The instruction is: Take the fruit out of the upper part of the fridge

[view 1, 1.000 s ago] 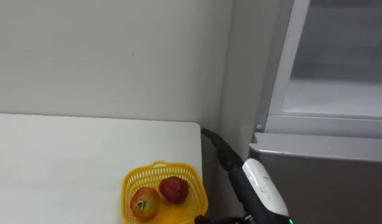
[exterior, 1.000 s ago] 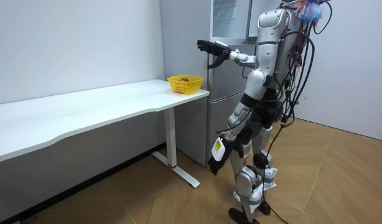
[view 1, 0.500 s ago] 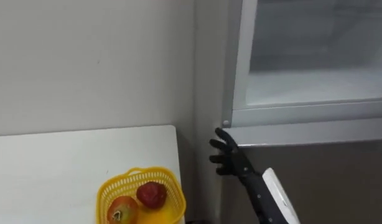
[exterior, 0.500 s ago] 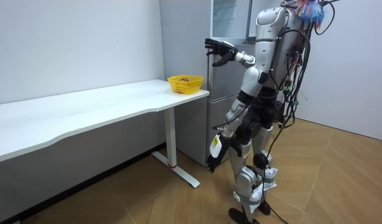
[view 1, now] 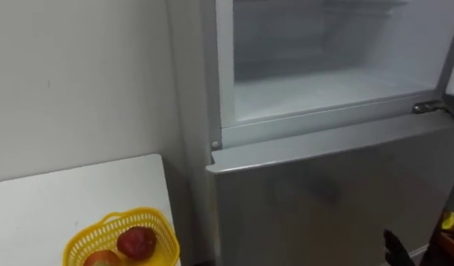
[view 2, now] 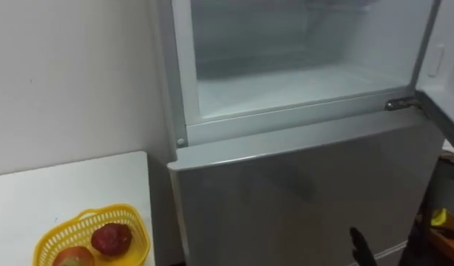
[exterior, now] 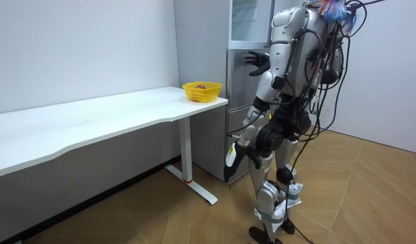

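The upper fridge compartment [view 1: 323,81] stands open before me, its white shelf [view 2: 286,85] bare where it shows. Its open door [view 2: 441,66] runs along the right edge. The grey lower fridge door [view 1: 323,199] below is closed. My right hand [exterior: 257,61] is raised in front of the fridge with fingers spread, open and holding nothing; its dark fingertip [view 1: 393,247] pokes up at the bottom right of the eye views. My left hand [exterior: 232,157] hangs low by my thigh. I stand close to the fridge, facing it.
A yellow basket [view 1: 109,229] holding two reddish fruits [view 1: 137,242] sits at the corner of the white table [view 1: 72,192], left of the fridge. The wall [view 1: 79,74] rises behind the table. A narrow gap separates table and fridge.
I have turned right toward the fridge, so the view swung from the table to the open compartment. My right hand swung with me and dropped to the view's bottom edge.
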